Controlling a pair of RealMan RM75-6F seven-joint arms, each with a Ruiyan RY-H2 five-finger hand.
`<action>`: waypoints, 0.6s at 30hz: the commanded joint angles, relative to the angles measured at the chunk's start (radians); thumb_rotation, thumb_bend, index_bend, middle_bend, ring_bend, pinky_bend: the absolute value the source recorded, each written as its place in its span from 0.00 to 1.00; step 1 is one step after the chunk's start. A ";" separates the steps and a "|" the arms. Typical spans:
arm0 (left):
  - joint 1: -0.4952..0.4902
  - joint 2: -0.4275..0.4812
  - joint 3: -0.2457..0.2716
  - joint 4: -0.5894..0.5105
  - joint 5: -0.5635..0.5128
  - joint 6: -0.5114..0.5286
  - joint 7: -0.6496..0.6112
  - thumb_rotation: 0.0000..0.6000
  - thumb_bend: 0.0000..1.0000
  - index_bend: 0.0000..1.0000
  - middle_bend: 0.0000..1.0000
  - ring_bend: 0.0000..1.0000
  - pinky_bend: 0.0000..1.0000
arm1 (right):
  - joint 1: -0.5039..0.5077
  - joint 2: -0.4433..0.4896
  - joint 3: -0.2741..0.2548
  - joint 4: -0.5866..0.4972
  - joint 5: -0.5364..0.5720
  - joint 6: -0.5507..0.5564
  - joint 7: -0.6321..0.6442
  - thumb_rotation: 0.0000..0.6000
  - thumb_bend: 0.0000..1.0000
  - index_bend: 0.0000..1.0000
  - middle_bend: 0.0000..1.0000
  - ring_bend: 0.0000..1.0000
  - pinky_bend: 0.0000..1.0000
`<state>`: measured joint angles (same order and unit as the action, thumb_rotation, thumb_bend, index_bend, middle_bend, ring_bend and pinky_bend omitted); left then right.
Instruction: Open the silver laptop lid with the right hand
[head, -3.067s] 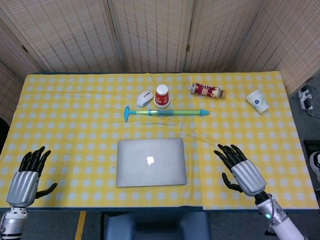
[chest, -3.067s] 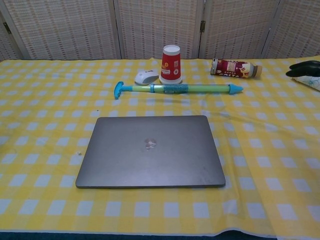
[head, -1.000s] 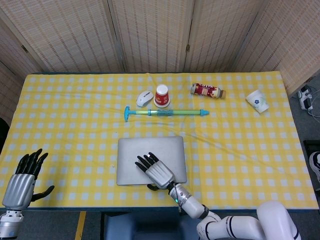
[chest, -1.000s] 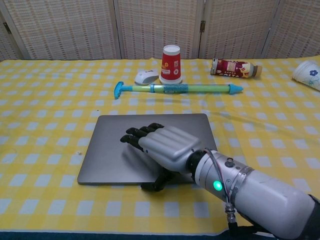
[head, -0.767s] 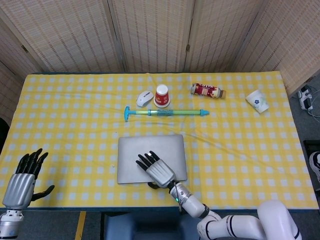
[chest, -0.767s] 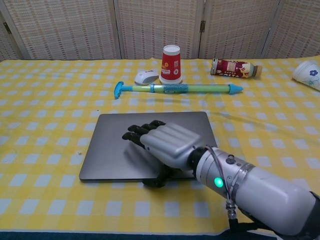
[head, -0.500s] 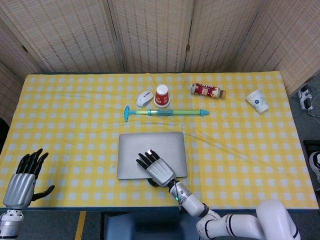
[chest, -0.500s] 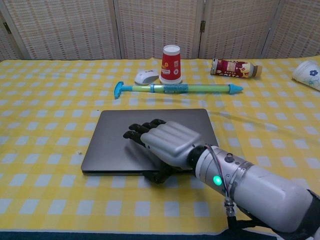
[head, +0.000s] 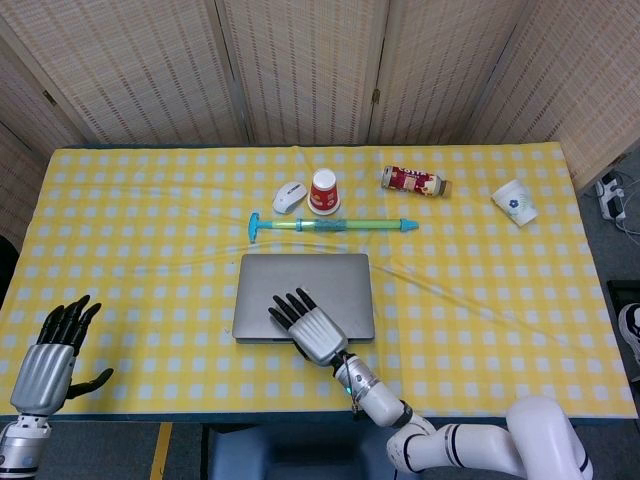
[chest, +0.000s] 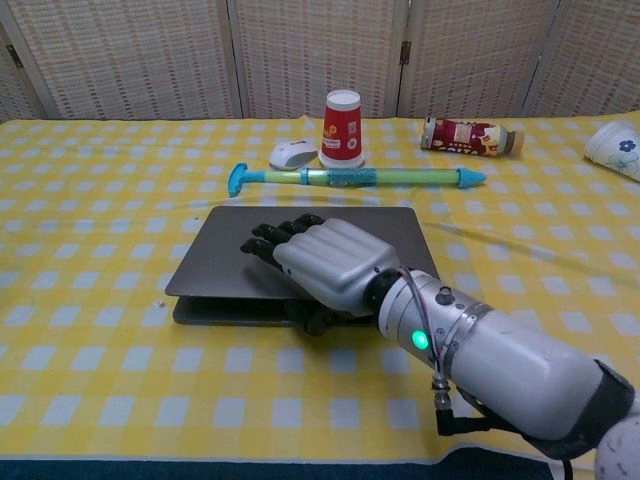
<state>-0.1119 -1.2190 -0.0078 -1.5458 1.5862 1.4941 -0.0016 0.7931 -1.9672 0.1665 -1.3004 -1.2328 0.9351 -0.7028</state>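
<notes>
The silver laptop (head: 300, 275) lies in the middle of the yellow checked table. In the chest view its lid (chest: 220, 260) stands a little above the base (chest: 230, 312), with a dark gap along the front edge. My right hand (head: 312, 332) grips that front edge near the middle, fingers spread over the top of the lid and thumb tucked beneath it; the same right hand (chest: 325, 262) fills the centre of the chest view. My left hand (head: 45, 368) is held open above the near left corner of the table, holding nothing.
Behind the laptop lies a long teal and green tube toy (head: 330, 225). Beyond it stand a white mouse (head: 289, 196) and an upside-down red cup (head: 324, 191). A bottle (head: 414, 181) lies on its side at the back right, with a white paper cup (head: 515, 202) further right.
The right hand came from the right side of the table to the laptop's front edge and took hold. The lid's front edge has since risen off the base.
</notes>
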 joint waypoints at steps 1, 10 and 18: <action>-0.012 -0.001 0.003 0.008 0.008 -0.016 -0.011 1.00 0.21 0.01 0.01 0.00 0.00 | 0.021 0.001 0.029 -0.002 0.019 0.008 -0.040 0.89 0.64 0.00 0.00 0.00 0.00; -0.069 -0.028 0.021 0.045 0.039 -0.101 -0.043 1.00 0.21 0.01 0.01 0.00 0.00 | 0.075 0.021 0.098 -0.034 0.092 0.029 -0.170 0.89 0.64 0.00 0.00 0.00 0.00; -0.157 -0.041 0.045 0.046 0.102 -0.205 -0.075 1.00 0.24 0.03 0.02 0.01 0.00 | 0.132 0.020 0.149 -0.034 0.179 0.047 -0.274 0.90 0.64 0.00 0.00 0.00 0.00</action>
<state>-0.2454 -1.2576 0.0294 -1.4983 1.6686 1.3134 -0.0673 0.9150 -1.9474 0.3056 -1.3336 -1.0650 0.9772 -0.9664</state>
